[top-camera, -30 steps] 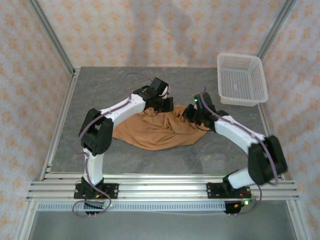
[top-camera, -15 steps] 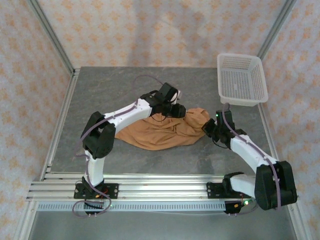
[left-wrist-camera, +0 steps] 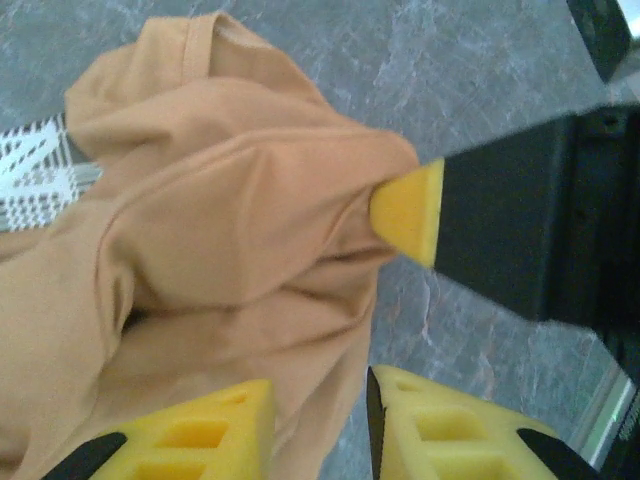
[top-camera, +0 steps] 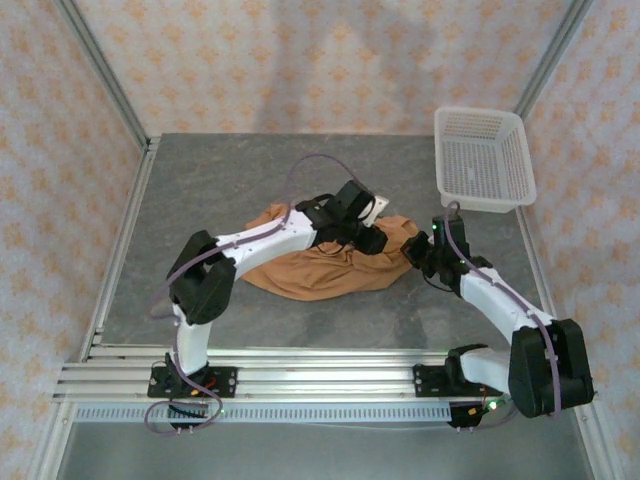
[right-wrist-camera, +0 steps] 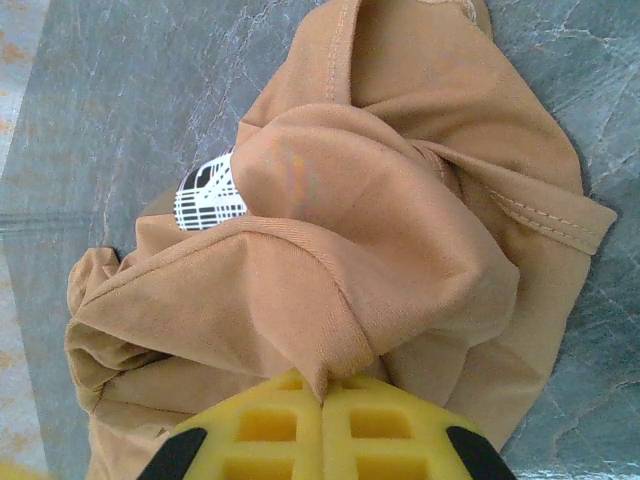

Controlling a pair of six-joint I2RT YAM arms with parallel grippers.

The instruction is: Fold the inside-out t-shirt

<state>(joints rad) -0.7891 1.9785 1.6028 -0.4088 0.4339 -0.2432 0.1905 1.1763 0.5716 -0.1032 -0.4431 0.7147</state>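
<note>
The inside-out t-shirt [top-camera: 320, 275] is plain orange-tan, with a black-and-white lined print patch [right-wrist-camera: 210, 195] at nine o'clock in the right wrist view. The table [top-camera: 200, 180] is mottled grey. The basket [top-camera: 480, 160] at one o'clock is white mesh. The left gripper [left-wrist-camera: 318, 400] and right gripper [right-wrist-camera: 322, 400] are yellow-tipped.

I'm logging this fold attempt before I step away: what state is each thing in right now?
inside-out t-shirt: crumpled in a heap, not yet folded.
left gripper: fingers apart, holding nothing.
right gripper: fingers shut on a fold of the t-shirt.
white basket: upright, empty.
</note>
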